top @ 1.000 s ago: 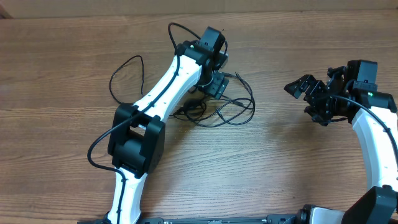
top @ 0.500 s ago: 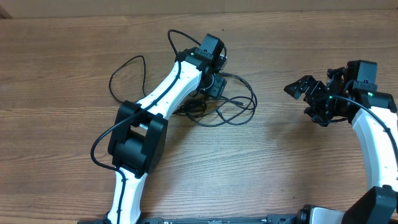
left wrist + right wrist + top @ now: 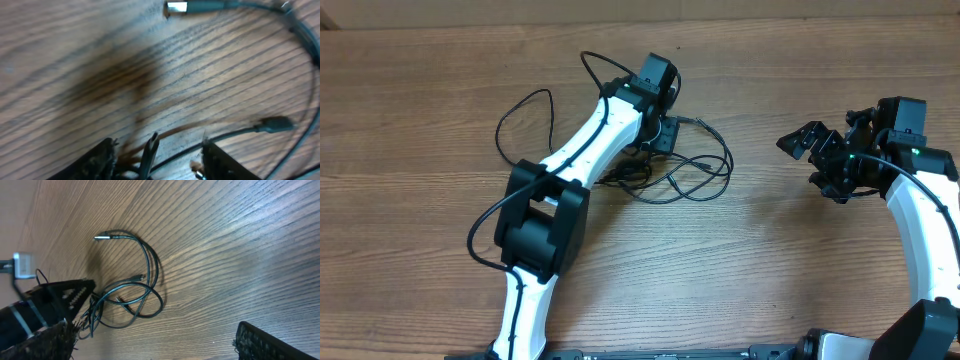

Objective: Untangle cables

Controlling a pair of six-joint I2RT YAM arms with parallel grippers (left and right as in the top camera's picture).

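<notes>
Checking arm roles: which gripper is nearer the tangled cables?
Left. The left gripper sits directly over the cables; the right gripper hangs apart, well off to their right.

Looks like robotics lab bench; wood-grain tabletop [image 3: 410,80]; white-black left arm [image 3: 585,148], right arm [image 3: 932,222] mounted at near edge

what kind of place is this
Probably a robot lab or test bench: a white-and-black left arm and right arm work at a plain wooden table, with a tangle of thin black cables laid out as practice material.
</notes>
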